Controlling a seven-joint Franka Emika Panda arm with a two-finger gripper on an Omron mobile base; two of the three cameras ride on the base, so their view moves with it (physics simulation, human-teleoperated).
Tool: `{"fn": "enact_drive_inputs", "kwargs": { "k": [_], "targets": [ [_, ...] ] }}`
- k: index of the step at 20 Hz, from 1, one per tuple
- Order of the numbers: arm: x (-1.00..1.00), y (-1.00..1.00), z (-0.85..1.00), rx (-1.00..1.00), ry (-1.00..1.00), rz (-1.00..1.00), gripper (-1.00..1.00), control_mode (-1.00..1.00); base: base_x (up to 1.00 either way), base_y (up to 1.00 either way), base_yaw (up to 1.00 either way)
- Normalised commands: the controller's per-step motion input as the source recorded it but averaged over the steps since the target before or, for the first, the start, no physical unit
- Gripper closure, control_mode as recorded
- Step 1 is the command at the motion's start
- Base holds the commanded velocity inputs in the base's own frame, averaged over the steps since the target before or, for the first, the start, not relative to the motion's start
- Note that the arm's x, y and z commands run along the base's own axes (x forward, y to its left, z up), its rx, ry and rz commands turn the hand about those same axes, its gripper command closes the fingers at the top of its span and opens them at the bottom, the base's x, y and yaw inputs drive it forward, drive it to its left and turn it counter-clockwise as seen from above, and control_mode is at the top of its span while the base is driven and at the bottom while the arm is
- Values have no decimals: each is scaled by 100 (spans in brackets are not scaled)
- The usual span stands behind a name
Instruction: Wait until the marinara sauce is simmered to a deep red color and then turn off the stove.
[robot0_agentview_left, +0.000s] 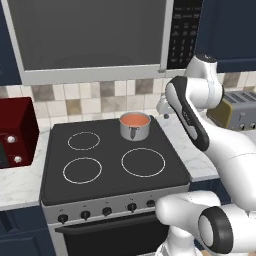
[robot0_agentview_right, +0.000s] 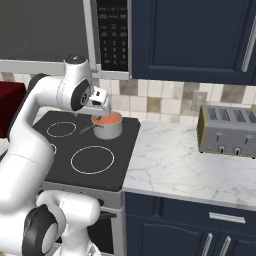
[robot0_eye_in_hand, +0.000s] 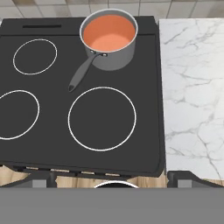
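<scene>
A beige and brown tiled backsplash (robot0_agentview_right: 165, 102) runs along the wall. Above it hang navy cabinets (robot0_agentview_right: 192, 37) beside a large grey microwave (robot0_agentview_left: 90, 35). A white marble bench (robot0_agentview_right: 190, 160) carries a silver toaster (robot0_agentview_right: 227, 131), with navy drawers (robot0_agentview_right: 200, 225) below. A wall outlet (robot0_agentview_right: 199, 101) sits on the tiles. A red microwave (robot0_agentview_left: 15, 132) stands at the far left.

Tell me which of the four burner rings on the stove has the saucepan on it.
The back right ring of the stove: the saucepan with orange-red marinara sauce covers it, while the other three white rings lie bare.
</scene>
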Motion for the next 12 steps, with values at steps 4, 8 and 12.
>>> {"fn": "enact_drive_inputs", "kwargs": {
  "k": [4, 8, 12],
  "targets": [
    [0, 0, 0, 0, 0, 0, -100, -100, 0, 0, 0],
    [-2, 3, 0, 0, 1, 0, -100, -100, 0, 0, 0],
    [-6, 46, 0, 0, 0, 0, -100, -100, 0, 0, 0]
  ]
}}
